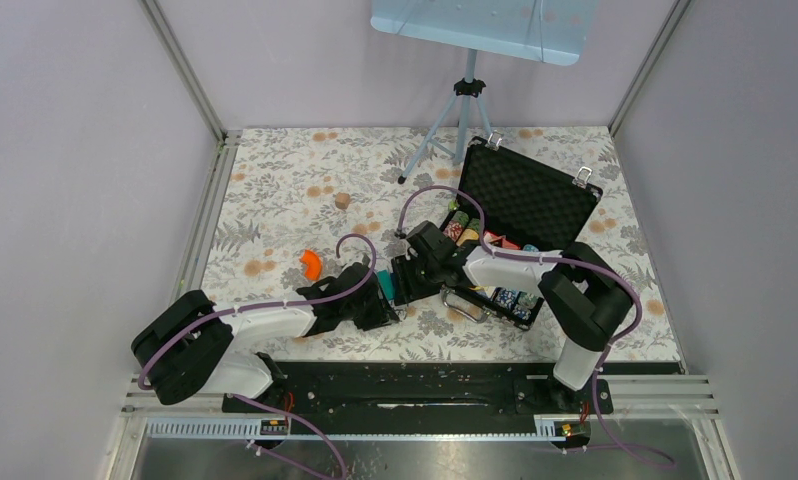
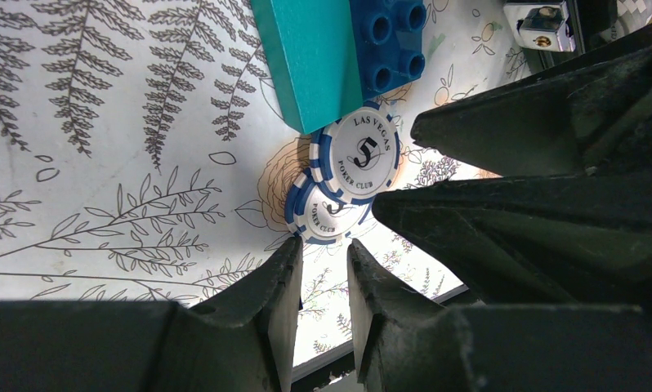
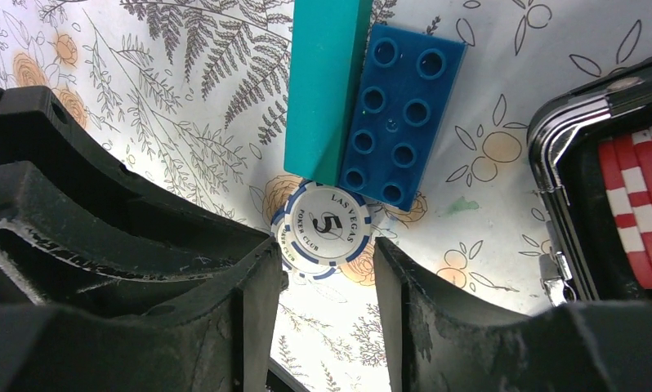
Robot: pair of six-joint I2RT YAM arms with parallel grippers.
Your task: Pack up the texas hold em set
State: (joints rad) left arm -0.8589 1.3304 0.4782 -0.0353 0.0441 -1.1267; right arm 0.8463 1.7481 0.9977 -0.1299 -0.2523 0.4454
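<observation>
My right tool point(image 3: 327, 263) gapes over the top chip point(image 3: 327, 227); I'd centre before pinching. Left tool point(image 2: 323, 263) sits slightly parted, empty.

The lower chip point(image 2: 316, 220) is half covered by the upper chip point(image 2: 359, 155), so its numeral cannot be read. The teal brick point(image 2: 306, 57) and blue brick point(image 2: 388, 41) are cut off by the top edge. The case point(image 3: 580, 204) is cut by the right edge. From above, both chips are hidden beneath the left gripper point(image 1: 387, 303) and right gripper point(image 1: 405, 288), and a small brown item point(image 1: 342, 201) cannot be identified.
</observation>
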